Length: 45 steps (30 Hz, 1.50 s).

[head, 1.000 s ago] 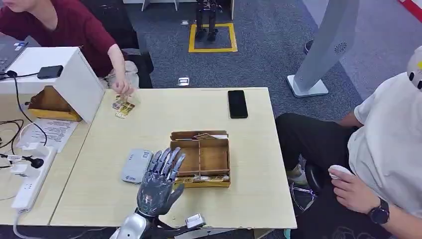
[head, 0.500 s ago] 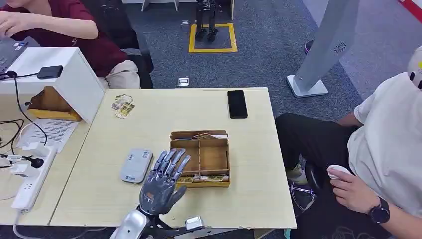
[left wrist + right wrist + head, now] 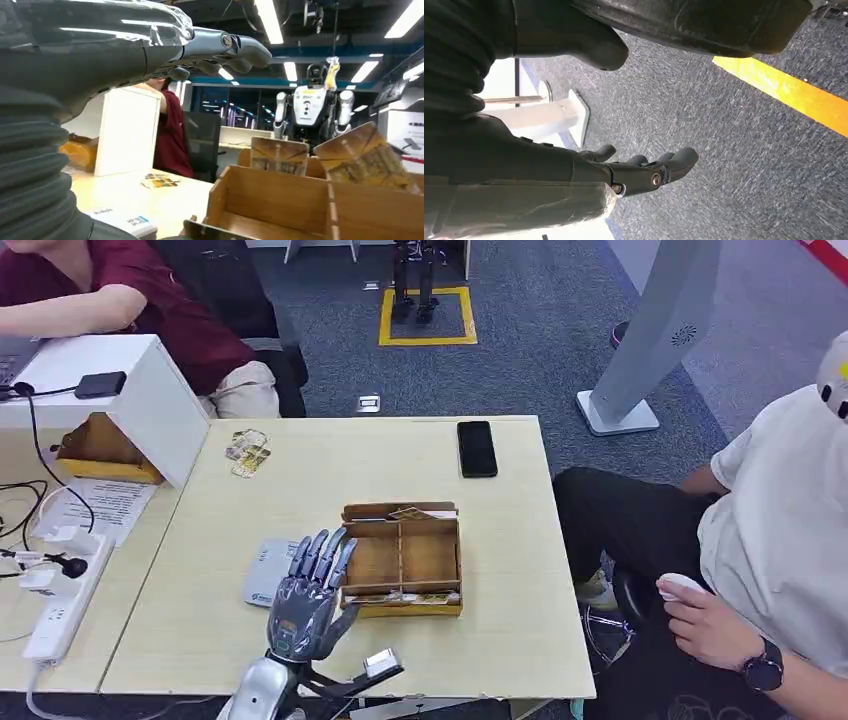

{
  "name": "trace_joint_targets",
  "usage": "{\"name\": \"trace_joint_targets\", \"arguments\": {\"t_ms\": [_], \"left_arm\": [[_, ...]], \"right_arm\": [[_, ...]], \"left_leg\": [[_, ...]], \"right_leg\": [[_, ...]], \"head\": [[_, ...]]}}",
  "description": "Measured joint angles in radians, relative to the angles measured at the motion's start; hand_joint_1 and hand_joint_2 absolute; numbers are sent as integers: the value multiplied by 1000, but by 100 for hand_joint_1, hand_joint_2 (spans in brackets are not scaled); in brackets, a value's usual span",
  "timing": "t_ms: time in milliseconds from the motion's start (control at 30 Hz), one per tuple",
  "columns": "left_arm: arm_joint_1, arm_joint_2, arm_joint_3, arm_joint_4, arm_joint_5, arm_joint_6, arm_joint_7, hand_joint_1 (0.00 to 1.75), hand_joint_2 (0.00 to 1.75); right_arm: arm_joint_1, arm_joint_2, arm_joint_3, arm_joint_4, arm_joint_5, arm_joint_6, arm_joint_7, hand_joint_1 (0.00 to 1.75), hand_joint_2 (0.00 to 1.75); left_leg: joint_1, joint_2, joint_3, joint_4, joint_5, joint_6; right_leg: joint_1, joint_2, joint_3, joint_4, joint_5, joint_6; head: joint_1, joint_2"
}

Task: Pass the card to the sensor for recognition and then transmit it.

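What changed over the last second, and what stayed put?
The left hand, open and holding nothing, drew back slightly from the wooden box toward the grey reader. The person in red withdrew their hand from the loose cards. Box, reader, cards and phone stayed put.

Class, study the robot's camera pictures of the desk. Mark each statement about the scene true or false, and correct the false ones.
1. The left robot hand holds a card. False: its fingers are spread and nothing is in them.
2. The wooden box is divided into compartments. True.
3. The black phone lies inside the wooden box. False: it lies flat on the table, near the far edge, apart from the box.
4. The grey card reader lies on the table on the left side of the box. True.
5. Loose cards lie at the table's far left corner. True.
6. The right robot hand rests on the table. False: it hangs over grey carpet.
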Motion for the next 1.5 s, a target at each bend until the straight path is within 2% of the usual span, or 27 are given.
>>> {"name": "trace_joint_targets", "arguments": {"t_ms": [167,267,533,800,1000,1500], "left_arm": [[-1,6,-2,12,2,0,2,0,175],[-1,7,-2,21,10,0,-21,0,175],[4,-1,2,48,72,0,-194,0,175],[18,-27,23,74,142,0,-312,0,175],[19,-37,41,92,142,0,-321,0,175],[16,-37,68,139,135,0,-300,0,175]], "right_arm": [[0,0,0,0,1,1,0,0,175],[0,0,0,0,1,1,0,0,175],[0,0,0,0,3,2,-2,0,175],[0,0,0,0,3,1,-3,0,175],[0,0,0,0,8,1,-5,0,175],[0,0,1,0,16,2,-7,0,175]], "left_leg": [[0,0,0,0,0,0],[0,0,0,0,0,0],[0,0,0,0,0,0],[0,0,0,0,0,0],[0,0,0,0,0,0],[0,0,0,0,0,0]], "right_leg": [[0,0,0,0,0,0],[0,0,0,0,0,0],[0,0,0,0,0,0],[0,0,0,0,0,0],[0,0,0,0,0,0],[0,0,0,0,0,0]], "head": [[0,0],[0,0],[0,0],[0,0],[0,0],[0,0]]}}
